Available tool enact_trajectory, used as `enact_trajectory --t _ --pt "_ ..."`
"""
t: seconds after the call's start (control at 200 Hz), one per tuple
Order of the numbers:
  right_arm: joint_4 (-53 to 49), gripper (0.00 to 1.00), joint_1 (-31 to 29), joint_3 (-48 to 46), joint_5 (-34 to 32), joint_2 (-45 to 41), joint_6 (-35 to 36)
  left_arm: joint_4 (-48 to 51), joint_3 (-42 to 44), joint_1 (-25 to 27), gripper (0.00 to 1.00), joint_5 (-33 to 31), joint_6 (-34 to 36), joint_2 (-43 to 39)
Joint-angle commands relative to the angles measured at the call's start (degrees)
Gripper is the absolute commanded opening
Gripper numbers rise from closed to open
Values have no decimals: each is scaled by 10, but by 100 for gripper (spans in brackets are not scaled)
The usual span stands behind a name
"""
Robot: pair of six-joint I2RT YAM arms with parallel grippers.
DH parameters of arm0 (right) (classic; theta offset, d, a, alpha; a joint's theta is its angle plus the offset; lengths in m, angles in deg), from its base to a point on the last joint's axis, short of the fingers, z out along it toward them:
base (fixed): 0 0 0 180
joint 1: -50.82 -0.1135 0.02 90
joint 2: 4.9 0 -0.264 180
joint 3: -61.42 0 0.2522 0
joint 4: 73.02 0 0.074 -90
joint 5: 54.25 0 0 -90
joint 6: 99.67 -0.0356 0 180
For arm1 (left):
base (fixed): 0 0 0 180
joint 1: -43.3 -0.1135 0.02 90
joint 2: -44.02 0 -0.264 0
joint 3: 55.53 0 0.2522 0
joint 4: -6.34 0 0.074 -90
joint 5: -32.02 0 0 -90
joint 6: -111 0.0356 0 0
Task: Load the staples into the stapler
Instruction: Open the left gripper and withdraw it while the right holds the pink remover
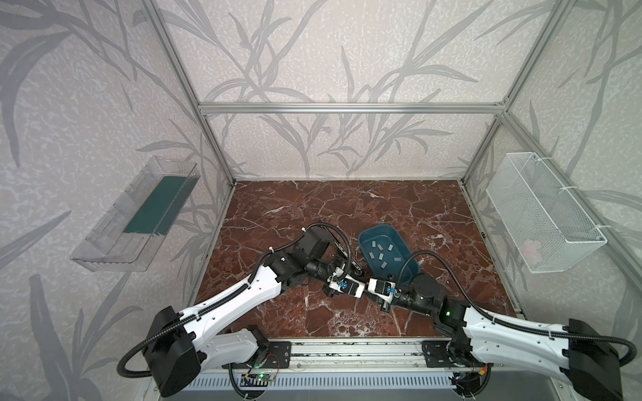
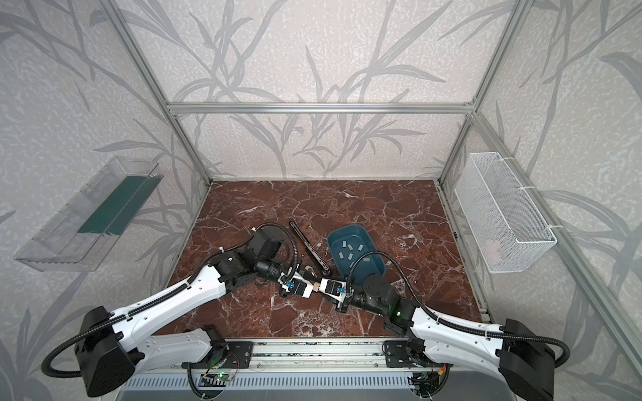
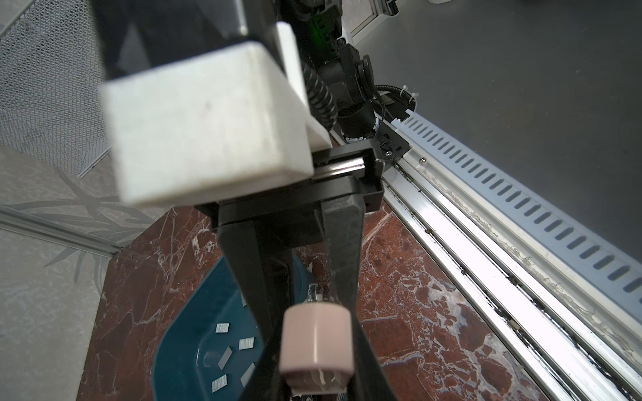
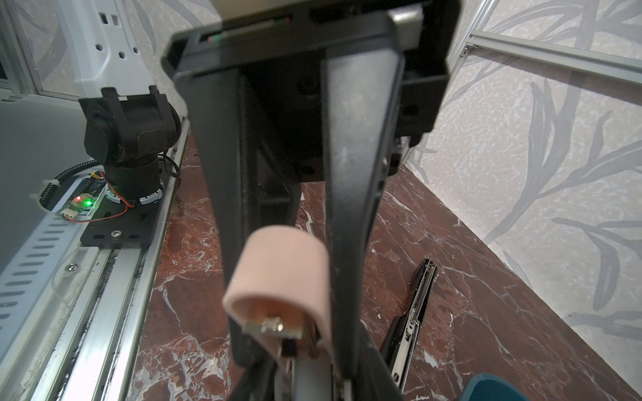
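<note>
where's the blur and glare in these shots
Left wrist view: white housing blurred, rail blown out by glare; right wrist view: pink piece soft, stapler sharper; both top views: sharp, evenly lit.

— What colour is the tabletop?
— Red-brown marble, veined white. The tub is dark teal, the staples grey.
— And the stapler?
— Black, with a silvery rail. The small rounded piece is pale pink.
— The walls?
— Pale grey, printed with darker grey leaves. The basket is white mesh, the arms white and black. The clear shelf carries a dark green strip.
</note>
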Motion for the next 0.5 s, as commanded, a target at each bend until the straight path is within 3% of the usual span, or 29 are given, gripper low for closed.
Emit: enact_trajectory --t 0.0,0.04,0.12,0.165,0.395,0.495 --pt "27 23 -1 1 -15 -3 -37 -56 18 3 0 -9 -9 -24" --pt "21 23 -1 7 -23 -3 -49 -72 25 3 0 -15 -31 -31" --pt "-21 19 -1 29 -46 -6 -78 -116 42 2 33 -37 -65 -51" --pt "-44 15 -1 43 -57 -7 -99 -165 60 1 40 -62 -101 -68" --pt "-156 10 -1 108 -101 4 -214 -466 147 -88 48 -148 -285 -135" --pt "-208 8 -22 141 -119 30 -264 -611 183 -127 47 -246 -317 -129"
